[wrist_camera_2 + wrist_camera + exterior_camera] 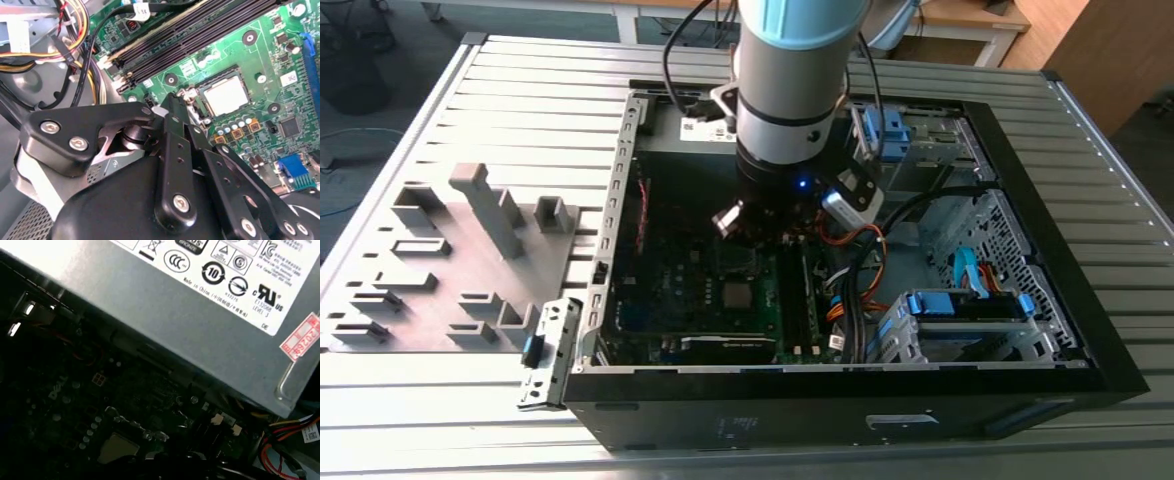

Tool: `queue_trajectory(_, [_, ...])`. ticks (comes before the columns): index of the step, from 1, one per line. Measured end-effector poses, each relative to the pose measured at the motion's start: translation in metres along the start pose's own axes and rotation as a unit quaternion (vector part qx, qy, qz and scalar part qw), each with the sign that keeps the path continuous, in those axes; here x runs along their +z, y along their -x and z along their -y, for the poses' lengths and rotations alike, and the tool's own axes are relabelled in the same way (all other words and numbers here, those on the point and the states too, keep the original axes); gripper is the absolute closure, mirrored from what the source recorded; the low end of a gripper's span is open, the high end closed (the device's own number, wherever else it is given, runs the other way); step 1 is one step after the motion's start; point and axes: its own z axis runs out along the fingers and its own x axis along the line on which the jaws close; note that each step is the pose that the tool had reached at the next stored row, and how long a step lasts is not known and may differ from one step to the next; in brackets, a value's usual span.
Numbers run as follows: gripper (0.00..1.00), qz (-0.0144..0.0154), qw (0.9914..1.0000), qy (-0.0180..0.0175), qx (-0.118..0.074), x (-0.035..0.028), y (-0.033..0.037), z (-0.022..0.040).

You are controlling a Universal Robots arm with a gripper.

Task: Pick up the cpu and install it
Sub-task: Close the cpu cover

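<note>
Clock calls read on the exterior view, 12 = its far edge.

Nearest is the slatted metal desk (427,100). The open computer case (720,425) lies on it, black near wall at 6 o'clock. A grey fixture plate (467,250) with upright blocks sits on the desk just beside the case, at its 9 o'clock. Inside the case, a drive cage (961,310) with blue parts fills the 4 o'clock corner.

The cpu (738,293) is a silver-grey square lying flat in its socket on the green motherboard (272,57), mid-case. Both wrist views catch it there too. It sits at roughly 6 to 7 o'clock of the gripper (767,230).

The gripper hangs over the board near the cpu but apart from it; the second wrist view has bare board between its tip and the chip. Jaws: the black linkage crowds that view, but they're pressed together.

Farther in:
- Black memory slots (200,30) run beside the socket, at 3 o'clock of the cpu.
- Orange and black cables (861,240) are at 3 o'clock of the gripper.
- The grey power supply (175,315) with a white label sits at the case's 12 o'clock side, behind the arm (787,70).

Past the desk there is wooden furniture (1107,50) at 1 o'clock.
</note>
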Motion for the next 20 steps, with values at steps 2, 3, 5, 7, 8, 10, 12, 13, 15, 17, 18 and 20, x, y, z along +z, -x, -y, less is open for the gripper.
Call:
queue_trajectory(2, [0.88,0.0011,1.00000,-0.0001,-0.001,-0.0004,-0.0009,0.0014])
queue_trajectory(3, [0.88,0.0015,1.00000,-0.0001,-0.001,-0.0005,-0.0014,0.0021])
queue_trajectory(5, [0.88,0.0024,0.99999,-0.0004,-0.002,-0.0007,-0.0024,0.0036])
queue_trajectory(7, [0.88,0.0032,0.99999,-0.0007,-0.003,-0.0008,-0.0034,0.0053])
queue_trajectory(8, [0.88,0.0036,0.99999,-0.0008,-0.004,-0.0008,-0.0038,0.0061])
queue_trajectory(10, [0.88,0.0043,0.99998,-0.0011,-0.005,-0.0009,-0.0048,0.0077])
queue_trajectory(12, [0.88,0.0051,0.99997,-0.0014,-0.006,-0.0010,-0.0059,0.0094])
queue_trajectory(13, [0.88,0.0054,0.99997,-0.0016,-0.006,-0.0010,-0.0064,0.0102])
queue_trajectory(15, [0.88,0.0061,0.99995,-0.0018,-0.007,-0.0011,-0.0074,0.0119])
queue_trajectory(17, [0.88,0.0068,0.99994,-0.0021,-0.008,-0.0012,-0.0084,0.0135])
queue_trajectory(18, [0.88,0.0071,0.99994,-0.0022,-0.009,-0.0013,-0.0089,0.0144])
queue_trajectory(20, [0.88,0.0077,0.99992,-0.0024,-0.009,-0.0014,-0.0100,0.0162])
